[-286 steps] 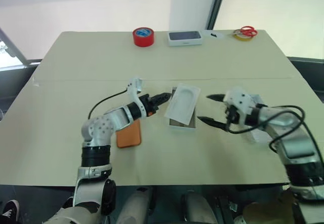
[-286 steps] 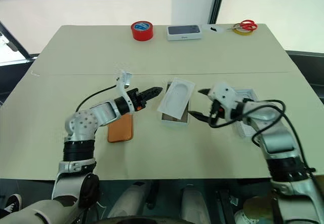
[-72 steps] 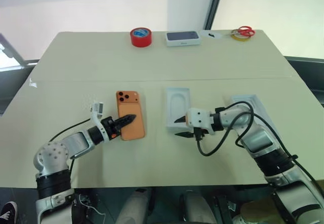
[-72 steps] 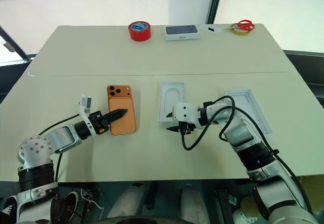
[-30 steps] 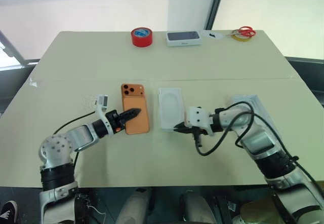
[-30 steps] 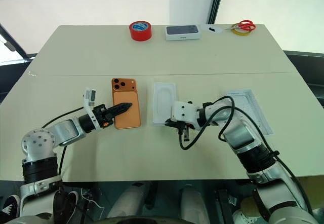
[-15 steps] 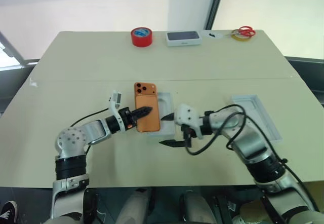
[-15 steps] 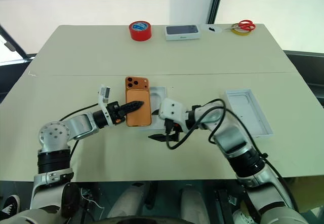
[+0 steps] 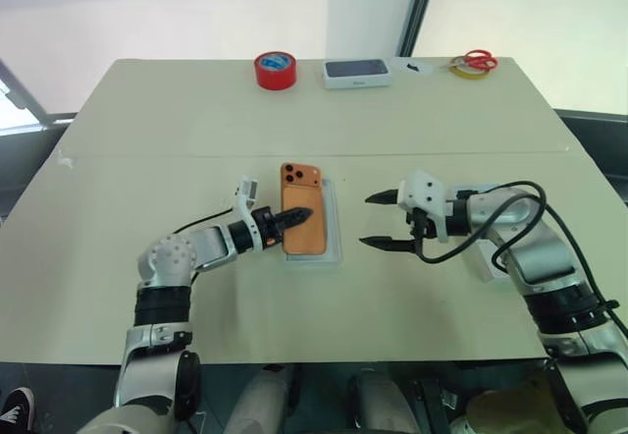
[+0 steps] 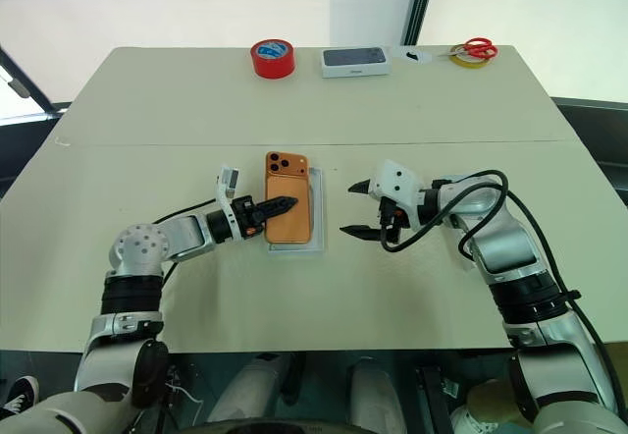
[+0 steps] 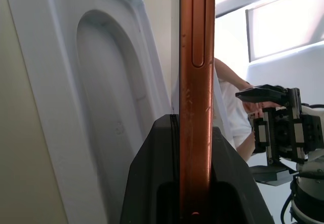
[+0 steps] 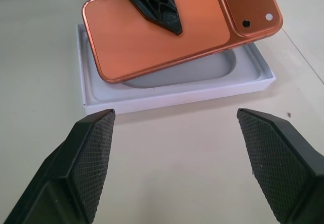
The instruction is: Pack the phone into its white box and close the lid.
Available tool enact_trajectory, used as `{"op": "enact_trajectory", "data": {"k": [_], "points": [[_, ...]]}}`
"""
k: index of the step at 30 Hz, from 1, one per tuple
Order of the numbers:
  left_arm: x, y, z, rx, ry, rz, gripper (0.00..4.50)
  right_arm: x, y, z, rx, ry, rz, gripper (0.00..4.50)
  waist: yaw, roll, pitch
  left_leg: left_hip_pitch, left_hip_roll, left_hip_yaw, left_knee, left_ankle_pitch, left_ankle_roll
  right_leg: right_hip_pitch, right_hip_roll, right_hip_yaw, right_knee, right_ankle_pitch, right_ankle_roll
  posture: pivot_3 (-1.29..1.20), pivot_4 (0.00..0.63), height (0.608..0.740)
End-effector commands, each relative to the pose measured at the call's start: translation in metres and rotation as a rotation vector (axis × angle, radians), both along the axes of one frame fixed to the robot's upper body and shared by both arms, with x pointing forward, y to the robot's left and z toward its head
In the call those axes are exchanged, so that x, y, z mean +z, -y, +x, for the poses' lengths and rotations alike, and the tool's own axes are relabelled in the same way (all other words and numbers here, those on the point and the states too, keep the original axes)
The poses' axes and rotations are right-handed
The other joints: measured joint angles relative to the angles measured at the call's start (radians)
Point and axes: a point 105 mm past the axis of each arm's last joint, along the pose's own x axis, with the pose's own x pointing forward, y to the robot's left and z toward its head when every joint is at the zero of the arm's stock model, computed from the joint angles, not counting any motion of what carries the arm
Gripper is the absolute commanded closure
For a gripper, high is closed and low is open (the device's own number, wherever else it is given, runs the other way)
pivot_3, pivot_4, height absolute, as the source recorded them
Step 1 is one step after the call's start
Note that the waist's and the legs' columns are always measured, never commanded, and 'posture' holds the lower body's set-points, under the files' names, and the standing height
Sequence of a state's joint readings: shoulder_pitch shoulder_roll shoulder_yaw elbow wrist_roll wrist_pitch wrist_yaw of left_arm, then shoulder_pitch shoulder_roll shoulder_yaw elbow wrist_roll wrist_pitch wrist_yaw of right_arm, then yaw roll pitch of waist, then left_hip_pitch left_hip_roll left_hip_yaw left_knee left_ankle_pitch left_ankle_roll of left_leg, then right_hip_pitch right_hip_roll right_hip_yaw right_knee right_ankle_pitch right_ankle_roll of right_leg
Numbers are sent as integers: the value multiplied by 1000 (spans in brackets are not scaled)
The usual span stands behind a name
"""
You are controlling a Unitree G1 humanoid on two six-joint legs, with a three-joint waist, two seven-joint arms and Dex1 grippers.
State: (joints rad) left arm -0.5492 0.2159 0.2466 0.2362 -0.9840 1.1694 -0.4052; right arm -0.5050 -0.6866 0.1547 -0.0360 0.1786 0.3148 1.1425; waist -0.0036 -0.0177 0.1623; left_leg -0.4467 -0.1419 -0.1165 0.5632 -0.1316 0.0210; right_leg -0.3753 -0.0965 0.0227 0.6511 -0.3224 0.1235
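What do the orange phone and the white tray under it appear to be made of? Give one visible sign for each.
The phone: likely metal frame with a matte orange back; its edge shows a brushed sheen. The white tray: probably moulded pulp or card, matte, with a soft rounded recess.

"What sort of place is this?"

"A robot test room or lab, by the look of it. One plain beige desk (image 9: 147,120) stands alone before big bright windows with a dark frame post (image 9: 420,7) behind its far edge."

"Anything else pointing that way?"

"Along the far edge of the desk lie a red tape roll (image 9: 277,70), a closed white box with a phone picture (image 9: 358,73), and red-handled scissors (image 9: 478,60) on a yellow tape ring. Black cables (image 9: 491,208) loop along the robot's arms. No household furnishings surround the desk."
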Motion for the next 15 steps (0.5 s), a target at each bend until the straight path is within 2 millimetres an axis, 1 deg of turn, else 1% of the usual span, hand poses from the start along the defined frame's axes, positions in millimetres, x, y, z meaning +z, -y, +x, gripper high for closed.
{"op": "enact_trajectory", "data": {"k": [1, 2, 3, 4, 6, 7, 10, 15], "points": [[7, 5, 0, -23, 22, 0, 4019, 6, -4, -2, 16, 47, 4, 424, -1, 0, 0, 0, 0, 0, 1, 0, 0, 0, 0, 0, 0, 0, 0, 0, 150, 740], [4, 6, -2, -37, 12, 14, 3500, 6, -3, -1, 11, 51, -2, 405, -2, 0, 0, 0, 0, 0, 1, 0, 0, 1, 0, 0, 0, 0, 0, 0, 150, 740], [1, 7, -3, -43, 2, 28, 3155, 6, -2, 0, 8, 56, -7, 405, -4, 0, 0, 0, 0, 0, 2, 0, 0, 1, 0, 0, 0, 0, 0, 0, 150, 740], [-1, 7, -3, -41, 1, 48, 2686, 5, -2, 0, 6, 56, -8, 405, -5, 0, 0, 0, 0, 0, 2, 0, 0, 1, 0, 0, 0, 0, 0, 0, 150, 740], [-3, 5, -4, -40, 10, 83, 1669, 5, -1, 1, 5, 59, -9, 405, -5, 0, 0, 2, 0, 0, 2, 0, 0, 3, 0, 0, 0, 0, 0, 0, 150, 740], [-3, 3, -4, -35, 10, 87, 1255, 6, -2, 2, 4, 59, -5, 405, -5, 0, 0, 2, 0, 0, 2, 0, 0, 3, 0, 0, 0, 0, 0, 0, 150, 740], [2, -2, -4, -27, 19, 87, 1255, 5, -2, 3, 3, 64, -5, 405, -10, 0, 0, 3, 0, 0, 2, 0, 0, 3, 0, 0, 1, 0, 0, 0, 150, 740], [7, -12, -9, -25, 65, 148, 1255, 2, -5, 5, 6, 69, -4, 405, -12, 0, 0, 3, 1, 0, 2, 0, 0, 2, 1, 0, 1, 0, 0, 0, 150, 740]]}}
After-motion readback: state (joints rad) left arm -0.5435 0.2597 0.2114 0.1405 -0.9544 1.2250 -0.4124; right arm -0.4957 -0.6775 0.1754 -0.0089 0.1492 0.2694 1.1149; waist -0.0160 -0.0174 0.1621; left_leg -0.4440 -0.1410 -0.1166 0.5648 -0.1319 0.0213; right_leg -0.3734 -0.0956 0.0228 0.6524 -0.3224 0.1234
